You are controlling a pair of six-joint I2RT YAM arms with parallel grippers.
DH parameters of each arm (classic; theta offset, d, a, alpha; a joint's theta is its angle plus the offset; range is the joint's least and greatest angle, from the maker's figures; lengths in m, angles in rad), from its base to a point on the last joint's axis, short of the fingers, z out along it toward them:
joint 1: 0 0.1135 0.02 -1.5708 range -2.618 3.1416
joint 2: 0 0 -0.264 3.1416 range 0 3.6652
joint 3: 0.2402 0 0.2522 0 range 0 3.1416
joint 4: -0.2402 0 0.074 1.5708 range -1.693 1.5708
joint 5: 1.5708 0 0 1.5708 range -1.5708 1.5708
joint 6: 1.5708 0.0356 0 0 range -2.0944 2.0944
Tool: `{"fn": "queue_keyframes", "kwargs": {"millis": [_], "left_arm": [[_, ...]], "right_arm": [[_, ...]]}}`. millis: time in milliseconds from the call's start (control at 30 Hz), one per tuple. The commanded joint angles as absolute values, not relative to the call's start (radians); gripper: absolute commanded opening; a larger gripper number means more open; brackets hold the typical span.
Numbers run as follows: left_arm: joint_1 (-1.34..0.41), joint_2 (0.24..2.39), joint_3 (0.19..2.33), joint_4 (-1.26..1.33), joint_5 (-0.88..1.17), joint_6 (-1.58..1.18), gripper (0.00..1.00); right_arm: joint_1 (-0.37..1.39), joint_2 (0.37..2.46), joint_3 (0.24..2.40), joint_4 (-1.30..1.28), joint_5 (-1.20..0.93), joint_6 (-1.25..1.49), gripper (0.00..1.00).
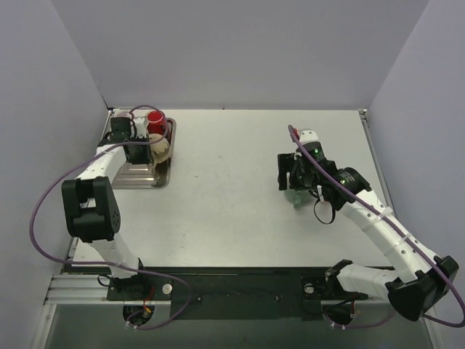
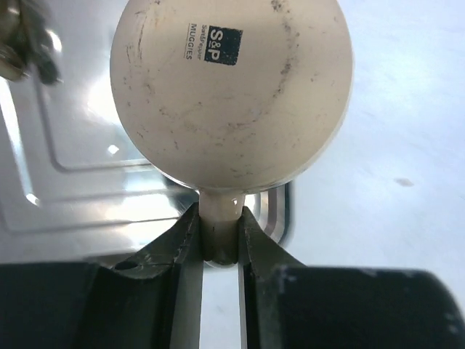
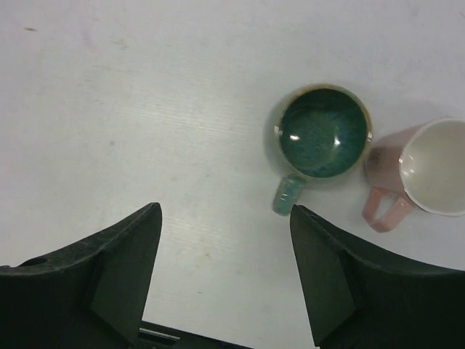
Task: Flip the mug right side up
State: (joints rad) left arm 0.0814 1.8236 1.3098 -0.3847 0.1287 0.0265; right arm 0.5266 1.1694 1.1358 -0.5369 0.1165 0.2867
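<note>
A cream mug (image 2: 232, 94) shows its flat base with a dark "S&P" mark toward the left wrist camera. My left gripper (image 2: 220, 236) is shut on its handle (image 2: 219, 218), over the metal tray (image 2: 80, 182). In the top view the same mug (image 1: 160, 149) sits at the tray's (image 1: 145, 178) right side, by my left gripper (image 1: 145, 150). My right gripper (image 3: 225, 218) is open and empty, above bare table. A green mug (image 3: 323, 134) and a pink mug (image 3: 429, 171) stand upright just beyond its right finger.
A red mug (image 1: 155, 120) stands at the far end of the tray. My right gripper (image 1: 294, 174) hovers at the table's right half, partly hiding the green and pink mugs in the top view. Walls close in the table at the back and sides.
</note>
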Motion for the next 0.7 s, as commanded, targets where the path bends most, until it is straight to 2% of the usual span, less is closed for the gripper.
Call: {"fn": "queue_keyframes", "kwargs": {"millis": [0,67,167,300,367,500,667], "left_arm": [[0.075,1.545,1.403,-0.526,0.547,-0.070,0.00],[0.058,1.470,1.420,-0.569,0.671,-0.112,0.00],[0.011,1.355,1.428,-0.575,0.849,-0.190,0.00],[-0.109,1.261,1.417,-0.531,1.012,-0.328,0.00],[-0.147,1.220,1.388,-0.448,1.060,-0.463,0.00],[-0.213,1.180,1.364,-0.388,1.078,-0.494,0.00],[-0.284,1.160,1.339,-0.413,1.085,-0.479,0.00]], "right_arm": [[0.670,1.060,1.114,-0.367,0.120,0.293,0.71],[0.760,0.999,1.066,-0.196,0.052,0.336,0.76],[0.833,0.965,0.950,0.201,0.009,0.432,0.77],[0.911,1.014,0.856,0.663,-0.029,0.574,0.78],[0.934,1.057,0.851,0.806,-0.020,0.624,0.77],[0.946,1.111,0.873,0.962,-0.051,0.644,0.73],[0.954,1.108,0.919,0.908,-0.044,0.566,0.67]]}}
